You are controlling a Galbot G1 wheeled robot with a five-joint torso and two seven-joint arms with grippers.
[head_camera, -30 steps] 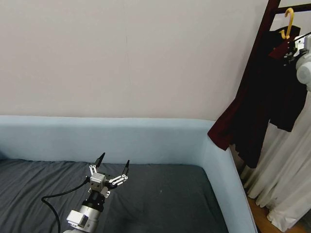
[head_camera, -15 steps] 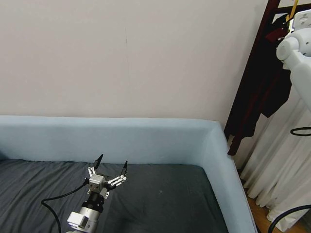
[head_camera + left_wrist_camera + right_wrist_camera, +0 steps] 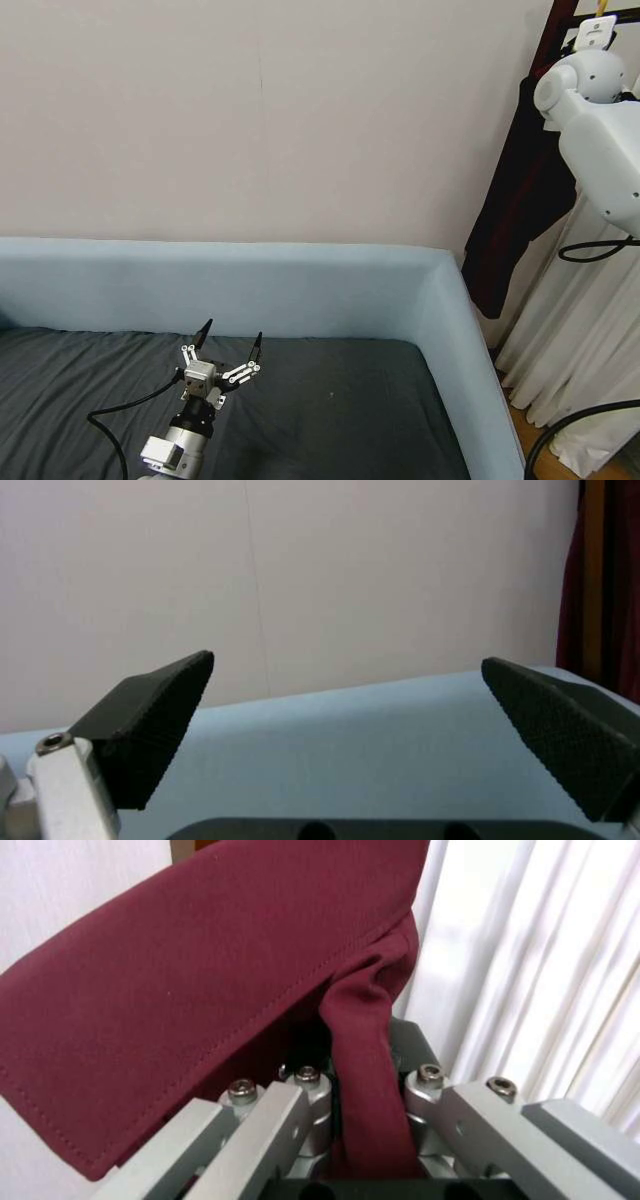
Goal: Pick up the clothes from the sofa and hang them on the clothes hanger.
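Note:
A dark red garment [image 3: 512,205] hangs down beside the dark wooden post of the clothes rack [image 3: 556,28] at the upper right. My white right arm [image 3: 592,110] is raised next to it, just under a yellow hanger [image 3: 602,8]. In the right wrist view my right gripper [image 3: 366,1140] is shut on a fold of the maroon garment [image 3: 190,990], which drapes over its fingers [image 3: 268,1129]. My left gripper [image 3: 229,344] stands open above the dark grey sofa seat [image 3: 330,410], nothing between its black pads [image 3: 150,716].
The light blue sofa back [image 3: 250,285] and right armrest [image 3: 465,380] border the seat. White curtains [image 3: 580,340] hang behind the rack at the right, over a wooden floor. A plain wall [image 3: 260,120] stands behind the sofa.
My right arm has swung left and up toward the rack post, carrying the garment. The garment now hangs narrower against the post. The left arm has stayed still.

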